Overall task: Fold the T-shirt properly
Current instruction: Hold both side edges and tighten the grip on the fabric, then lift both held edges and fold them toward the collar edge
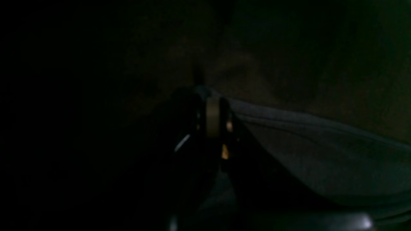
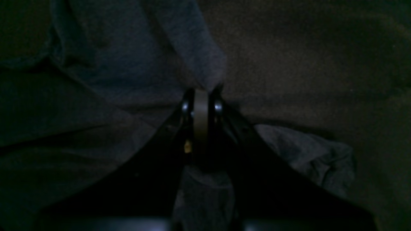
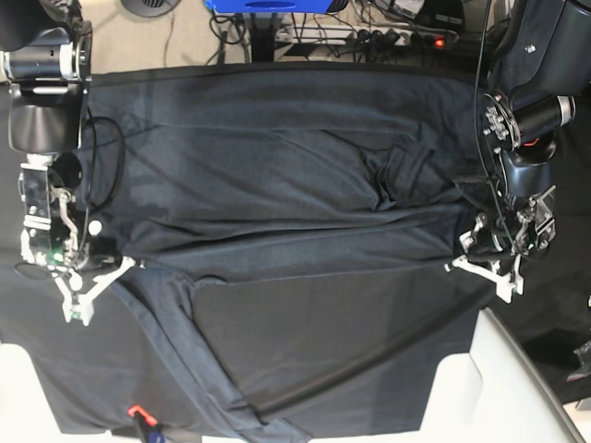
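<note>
The dark slate-grey T-shirt [image 3: 295, 185] lies spread across the table, with creases near its right side and a folded strip running along the front. On the right of the base view, my left gripper [image 3: 454, 268] is shut on the T-shirt's edge. In the left wrist view, the left gripper [image 1: 212, 99] pinches a hem of the T-shirt [image 1: 321, 154] that runs off to the right. On the left of the base view, my right gripper [image 3: 125, 266] is shut on the opposite edge. The right wrist view shows the right gripper [image 2: 201, 93] holding a raised fold of the T-shirt [image 2: 128, 64].
A black cloth [image 3: 517, 369] covers the table under the shirt. White table corners [image 3: 499, 388] show at the front. Cables and a blue object [image 3: 268, 5] sit beyond the far edge. A small red item [image 3: 137, 412] lies at the front left.
</note>
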Robot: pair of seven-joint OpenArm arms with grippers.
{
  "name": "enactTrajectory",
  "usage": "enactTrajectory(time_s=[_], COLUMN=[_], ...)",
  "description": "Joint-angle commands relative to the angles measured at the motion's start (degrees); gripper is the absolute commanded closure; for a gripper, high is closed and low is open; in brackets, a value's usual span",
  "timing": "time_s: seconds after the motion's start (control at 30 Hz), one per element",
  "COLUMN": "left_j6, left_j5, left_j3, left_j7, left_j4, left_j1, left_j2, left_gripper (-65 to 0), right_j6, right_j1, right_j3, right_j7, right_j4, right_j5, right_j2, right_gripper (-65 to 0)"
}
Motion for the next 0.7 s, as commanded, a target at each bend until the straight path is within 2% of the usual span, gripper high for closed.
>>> enactTrajectory(time_s=[0.0,0.1,0.4,0.57,0.67], left_j6=[0.12,0.12,0.12,0.12,0.12], left_j5=[0.45,-0.17,-0.25,-0.25,-0.34], left_j3=[1.56,4.29,4.20,4.11,3.50], left_j7=[1.22,1.74,1.83,1.83,4.38], left_j4=[0.60,4.47,7.46,9.13,14.58], left_j1=[-1.32,-2.11,-3.70,-3.61,-2.11], left_j2=[0.18,0.27,0.27,0.09,0.09], left_gripper=[0.0,0.0,0.0,0.0,0.0], right_j6=[0.01,0.01,0.01,0.01,0.01], right_j1=[1.66,1.66,1.93,1.93,1.93], right_j3=[0.29,0.29,0.20,-0.23,-0.23], right_j7=[1.71,3.82,4.61,8.57,9.80], right_j4=[1.05,0.96,0.96,0.52,0.52], right_j5=[-0.16,-0.25,-0.25,-0.25,-0.25], right_j2=[0.59,0.77,2.88,3.76,3.85], right_gripper=[0.0,0.0,0.0,0.0,0.0])
